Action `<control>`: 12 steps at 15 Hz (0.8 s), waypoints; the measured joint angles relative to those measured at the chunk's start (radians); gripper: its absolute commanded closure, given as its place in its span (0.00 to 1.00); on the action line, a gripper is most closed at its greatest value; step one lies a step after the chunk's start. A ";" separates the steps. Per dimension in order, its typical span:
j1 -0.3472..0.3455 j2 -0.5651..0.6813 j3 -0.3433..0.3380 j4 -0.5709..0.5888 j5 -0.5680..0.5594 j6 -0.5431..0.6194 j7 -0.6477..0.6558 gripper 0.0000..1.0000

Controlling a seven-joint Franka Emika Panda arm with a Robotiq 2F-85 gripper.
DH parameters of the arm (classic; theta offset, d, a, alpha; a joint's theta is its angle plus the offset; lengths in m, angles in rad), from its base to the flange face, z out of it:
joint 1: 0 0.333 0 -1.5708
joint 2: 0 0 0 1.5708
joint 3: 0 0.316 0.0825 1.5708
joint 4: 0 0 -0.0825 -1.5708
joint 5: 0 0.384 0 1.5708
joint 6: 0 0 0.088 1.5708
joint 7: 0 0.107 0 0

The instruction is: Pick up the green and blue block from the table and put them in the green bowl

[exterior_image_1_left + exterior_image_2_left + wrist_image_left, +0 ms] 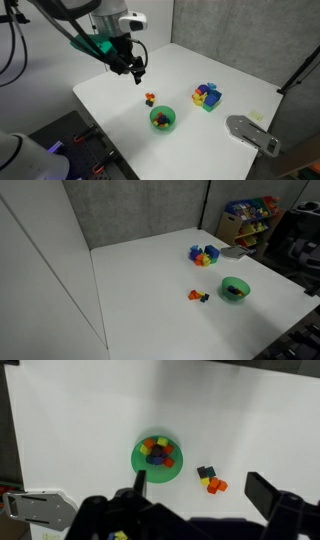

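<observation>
The green bowl (136, 461) sits on the white table and holds several small coloured blocks, among them a blue-looking one (151, 459). It also shows in both exterior views (171, 125) (244, 283). A loose clump of small blocks (210, 479) lies just beside the bowl, with a dark green one (207, 471), a yellow one and orange-red ones. The clump shows in both exterior views (149, 99) (197, 296). My gripper (202, 488) (138, 72) is open and empty. It hangs well above the table, off to one side of the clump.
A blue-yellow-purple block cluster (207, 96) (204, 255) stands farther along the table. A grey flat object (252, 132) (30, 505) lies at the table's edge. A shelf with coloured bins (250, 218) stands beyond the table.
</observation>
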 measured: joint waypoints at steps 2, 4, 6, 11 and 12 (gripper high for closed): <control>0.014 0.072 0.010 0.025 0.031 0.033 0.006 0.00; 0.028 0.145 0.018 0.050 0.066 0.064 0.006 0.00; 0.044 0.222 0.029 0.074 0.104 0.097 0.006 0.00; 0.071 0.423 0.075 0.140 0.163 0.194 0.023 0.00; 0.073 0.464 0.086 0.156 0.169 0.214 0.028 0.00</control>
